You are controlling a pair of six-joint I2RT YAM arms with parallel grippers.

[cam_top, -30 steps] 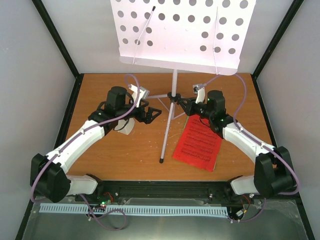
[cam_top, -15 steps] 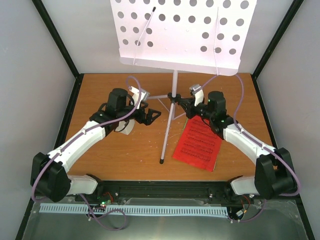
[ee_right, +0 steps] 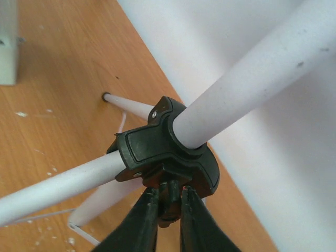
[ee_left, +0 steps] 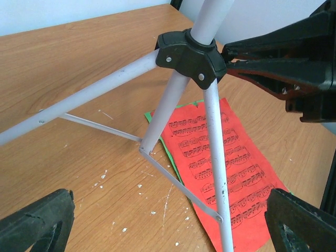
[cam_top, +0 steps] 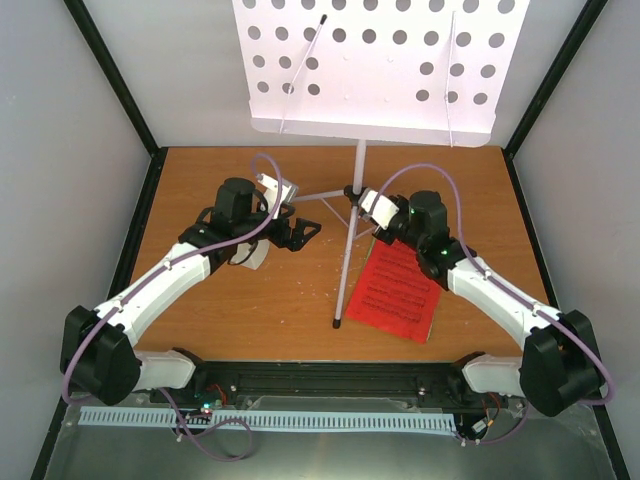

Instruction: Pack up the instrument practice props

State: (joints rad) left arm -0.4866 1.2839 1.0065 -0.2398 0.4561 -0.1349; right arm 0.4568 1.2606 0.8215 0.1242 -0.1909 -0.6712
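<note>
I am watching the top external camera, which is looking down from high above and behind the near edge of the wooden table [cam_top: 250, 300]. It is standing well away from the black tripod hub [cam_top: 352, 192] of the music stand [cam_top: 370, 65] and taking in the whole tabletop.

The left wrist camera is sitting near the hub on its left, facing across it and down onto the red sheet-music page [ee_left: 247, 173] beyond. The right wrist camera is looking in from just beside the hub on its right, so the hub is filling mid-frame.

All three views are sharing the hub and the tripod legs [ee_left: 215, 157]. The top and left wrist views are also sharing the page.
</note>
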